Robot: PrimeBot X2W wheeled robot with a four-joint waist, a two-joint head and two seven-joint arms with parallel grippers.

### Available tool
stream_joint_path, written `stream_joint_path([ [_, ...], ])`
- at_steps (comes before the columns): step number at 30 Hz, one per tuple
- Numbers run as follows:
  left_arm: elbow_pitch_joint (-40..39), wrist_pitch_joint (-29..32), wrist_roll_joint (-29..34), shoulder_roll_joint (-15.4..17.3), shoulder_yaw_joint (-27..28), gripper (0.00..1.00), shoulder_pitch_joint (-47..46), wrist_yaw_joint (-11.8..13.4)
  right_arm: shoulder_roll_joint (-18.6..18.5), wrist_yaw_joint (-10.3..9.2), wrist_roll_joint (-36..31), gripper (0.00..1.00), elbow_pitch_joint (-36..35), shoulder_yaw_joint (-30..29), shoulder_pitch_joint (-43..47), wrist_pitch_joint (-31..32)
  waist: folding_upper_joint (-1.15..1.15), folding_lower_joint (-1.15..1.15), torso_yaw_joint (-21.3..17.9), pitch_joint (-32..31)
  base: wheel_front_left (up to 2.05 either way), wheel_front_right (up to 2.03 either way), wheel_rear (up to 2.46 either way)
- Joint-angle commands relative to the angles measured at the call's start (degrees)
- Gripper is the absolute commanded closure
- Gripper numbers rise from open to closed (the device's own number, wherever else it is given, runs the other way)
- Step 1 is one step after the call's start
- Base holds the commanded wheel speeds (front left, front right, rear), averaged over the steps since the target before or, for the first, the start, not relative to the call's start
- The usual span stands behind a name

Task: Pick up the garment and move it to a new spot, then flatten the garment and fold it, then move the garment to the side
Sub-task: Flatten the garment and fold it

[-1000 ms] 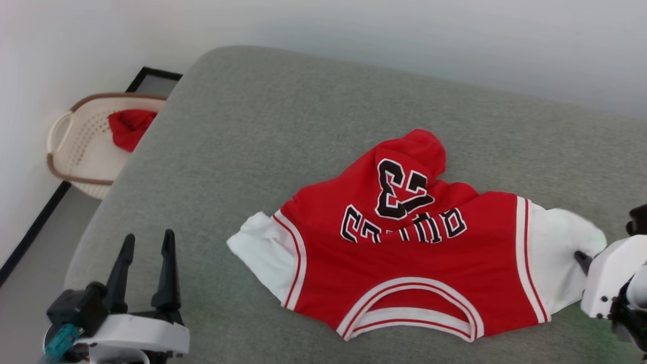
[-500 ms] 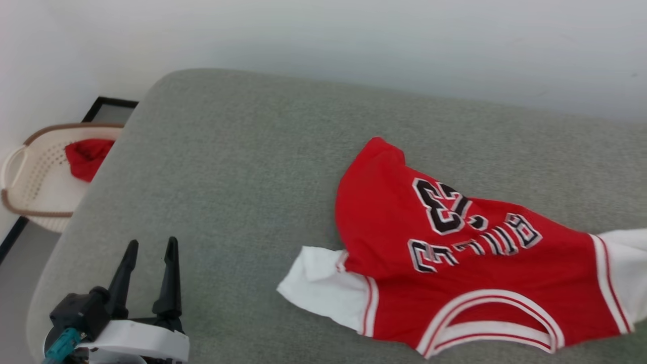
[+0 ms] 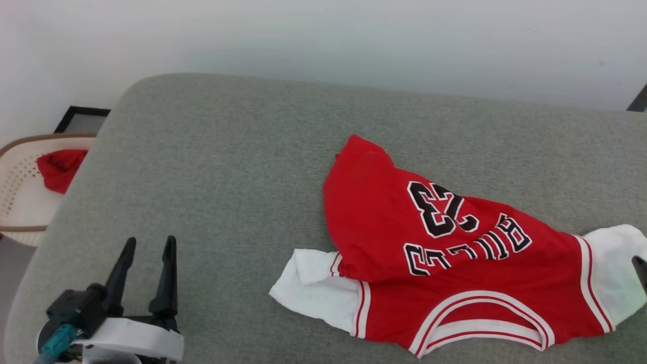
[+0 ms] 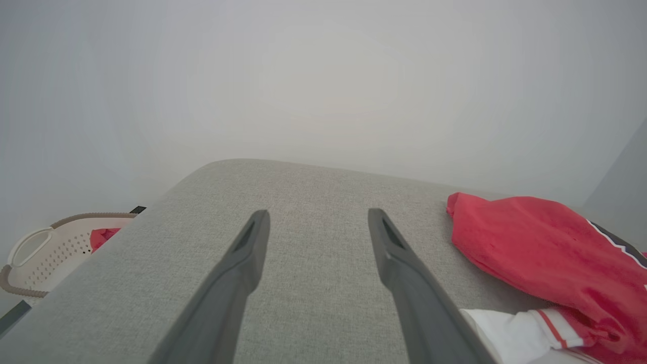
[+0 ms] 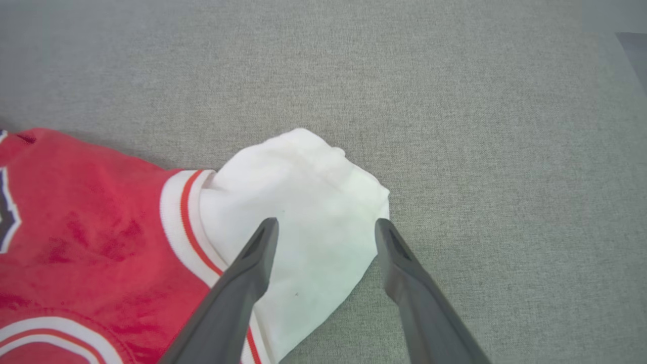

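Observation:
The garment, a red jersey with a black "23" and white sleeves, lies rumpled on the grey cushion at centre right, collar toward me. Its lower body is bunched and folded over at the far side. My right gripper is open and straddles the garment's white right sleeve, fingers well above the cloth and holding nothing. One of its dark fingers peeks in at the head view's right edge. My left gripper is open and empty at the lower left, well left of the other white sleeve.
A cream laundry basket stands on the floor left of the cushion, with a small plain red cloth in it. The cushion's rounded left edge drops off near the basket. A pale wall runs behind. Bare grey cushion stretches left of the garment.
The head camera has turned right. The garment has slid rightward over the cushion and its body is still bunched. The right gripper's white body has left the head view.

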Motion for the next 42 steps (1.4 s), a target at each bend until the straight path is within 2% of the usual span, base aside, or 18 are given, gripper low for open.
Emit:
stream_joint_path([
  [1, -0.1, 0.0, -0.2, 0.3, 0.1, 0.0, -0.3, -0.2, 0.1, -0.05, 0.2, 0.0, -0.2, 0.2, -0.4, -0.4, 0.0, 0.0, -0.4, 0.2, 0.0, 0.0, 0.0],
  [9, 0.2, 0.0, -1.1, 2.3, -0.7, 0.0, 0.0, -0.2, 1.2, -0.05, 1.7, 0.0, -5.5, 1.6, 0.4, -3.4, 0.0, 0.0, -3.0, 0.3, 0.0, 0.0, 0.0],
  [16, 0.5, 0.5, -3.5, 5.3, -4.0, 0.0, 0.5, -0.2, 4.6, -0.05, 2.5, 0.0, -11.9, 2.2, 3.2, -7.9, 0.0, 0.0, -5.5, 0.2, 0.0, 0.0, 0.0],
  [25, -1.3, 9.2, -9.7, 9.8, -9.5, 0.0, 1.2, -0.2, 9.4, -0.06, 2.8, 0.0, -17.4, 2.8, 6.9, -14.7, 0.0, 0.0, -8.5, 1.5, 0.0, 0.0, 0.0],
  [29, -2.4, 16.8, -13.3, 11.6, -11.2, 0.0, 0.7, -0.2, 10.5, -0.06, 2.3, 0.0, -18.1, 3.2, 7.4, -16.1, 0.0, 0.0, -9.8, 2.3, 0.0, 0.0, 0.0],
  [35, -7.1, 32.6, -18.3, 14.5, -12.9, 0.0, -1.2, 0.8, 11.1, -0.06, 1.8, 0.0, -18.2, 3.8, 6.7, -16.5, 0.0, 0.0, -11.2, 3.1, 0.0, 0.0, 0.0],
  [42, -13.3, 52.3, -24.4, 17.6, -14.4, 0.0, -5.4, 5.5, 11.5, -0.06, 1.7, 0.0, -17.9, 4.2, 4.8, -17.1, 0.0, 0.0, -12.0, 5.1, 0.0, 0.0, 0.0],
])
